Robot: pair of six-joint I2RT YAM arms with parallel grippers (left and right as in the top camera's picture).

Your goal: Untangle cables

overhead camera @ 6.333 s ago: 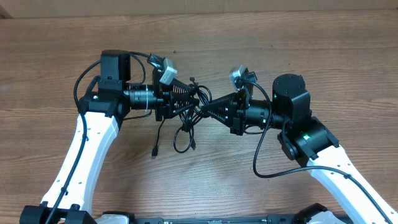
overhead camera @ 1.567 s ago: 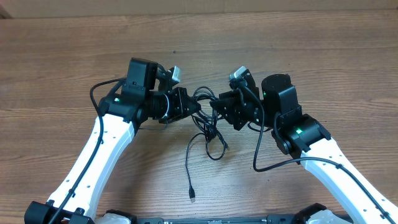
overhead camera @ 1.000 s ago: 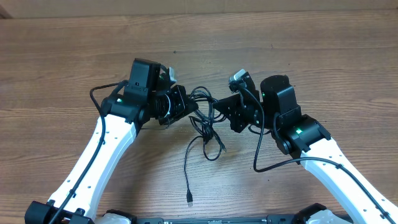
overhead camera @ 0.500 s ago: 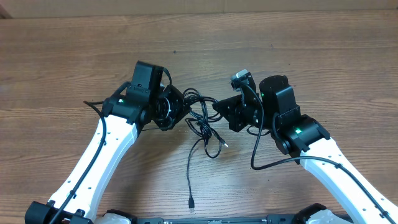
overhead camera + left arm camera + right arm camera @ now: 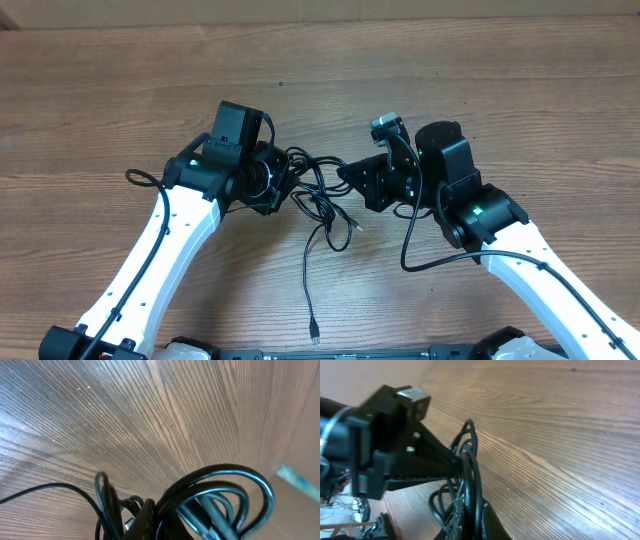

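Cables [image 5: 318, 195] form a black tangle near the middle of the wooden worktop [image 5: 500, 90], one cord [image 5: 305, 280] trailing toward 6 o'clock. Left hand [image 5: 283, 185] at 9 o'clock and right hand [image 5: 347, 172] at 3 o'clock each pinch the tangle tight.

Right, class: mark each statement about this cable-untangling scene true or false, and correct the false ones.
1. The left gripper and the right gripper are both shut on the cables. True.
2. The cables lie in separate straight lines. False: they form a tangle of loops between the two grippers.
3. One cable trails out of the tangle toward the robot's side of the table, ending in a plug end. True.
4. The table is white plastic. False: it is brown wood grain.
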